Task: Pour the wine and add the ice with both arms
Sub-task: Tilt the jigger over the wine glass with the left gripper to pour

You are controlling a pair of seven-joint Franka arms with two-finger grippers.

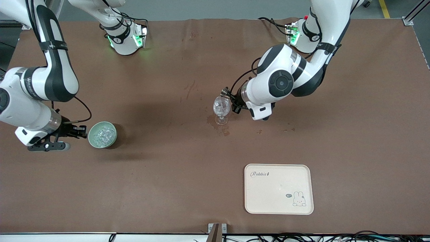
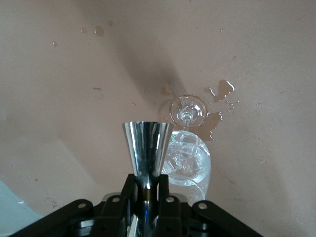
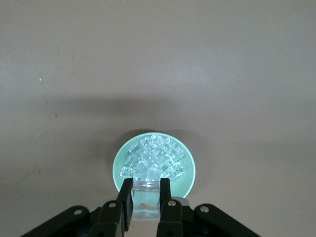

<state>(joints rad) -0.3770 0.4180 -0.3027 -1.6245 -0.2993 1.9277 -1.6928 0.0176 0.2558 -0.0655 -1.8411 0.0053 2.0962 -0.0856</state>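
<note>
Chrome jigger (image 2: 146,150) pinched by left gripper (image 2: 146,190) at glass (image 1: 221,107)'s 3 o'clock, could knock it | right gripper (image 3: 146,197) clamps ice (image 3: 154,159) chunk over bowl (image 3: 190,178), slippery, might drop

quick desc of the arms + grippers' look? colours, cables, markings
Both arms are glossy white with black joint bands and round black caps; black cables run along them and green lights glow at the bases. The left gripper and right gripper are small, black, two-fingered, with bolted black mounts. Faint lettering on the right arm is unreadable.

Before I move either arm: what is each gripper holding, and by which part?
Left gripper: steel jigger, by its narrow waist. Right gripper: a clear scoop at the ice bowl's rim.
</note>
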